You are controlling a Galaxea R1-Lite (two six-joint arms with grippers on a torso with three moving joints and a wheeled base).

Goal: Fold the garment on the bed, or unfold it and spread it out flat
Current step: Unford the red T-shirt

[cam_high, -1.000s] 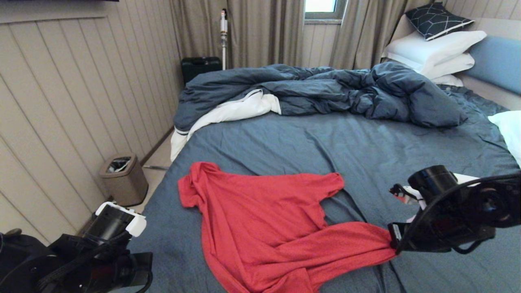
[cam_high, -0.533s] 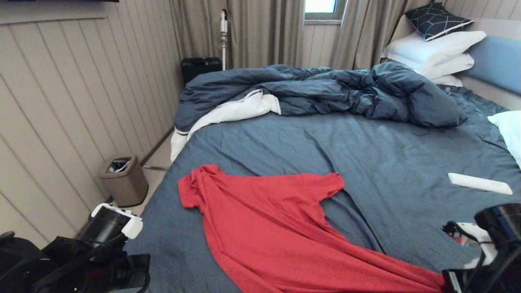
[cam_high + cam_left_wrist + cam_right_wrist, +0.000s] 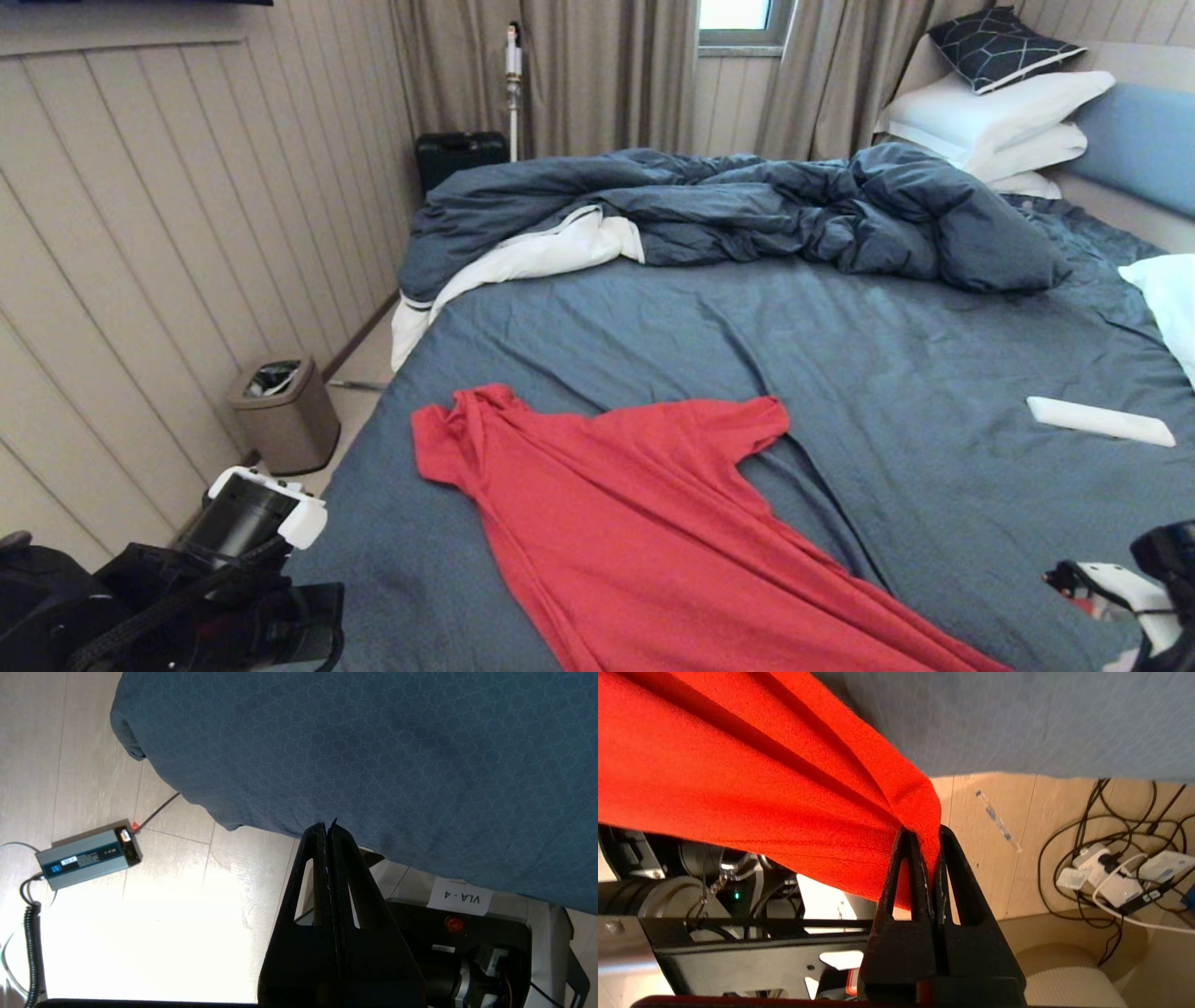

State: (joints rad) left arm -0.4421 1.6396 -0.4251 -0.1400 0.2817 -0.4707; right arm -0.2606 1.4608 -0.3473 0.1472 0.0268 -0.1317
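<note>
The right tool (image 3: 924,835), clamped on the red shirt's (image 3: 644,523) edge, probably its hem, stretches it across the bed (image 3: 896,336) to flatten it; the left tool (image 3: 328,828) is closed, empty.

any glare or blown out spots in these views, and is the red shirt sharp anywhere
Left wrist view: the floor under the shut left gripper is washed out by bright glare. Right wrist view: the garment is sharp and saturated, its weave visible where the right gripper pinches it. Head view: even, soft light; only the window is blown out.
</note>
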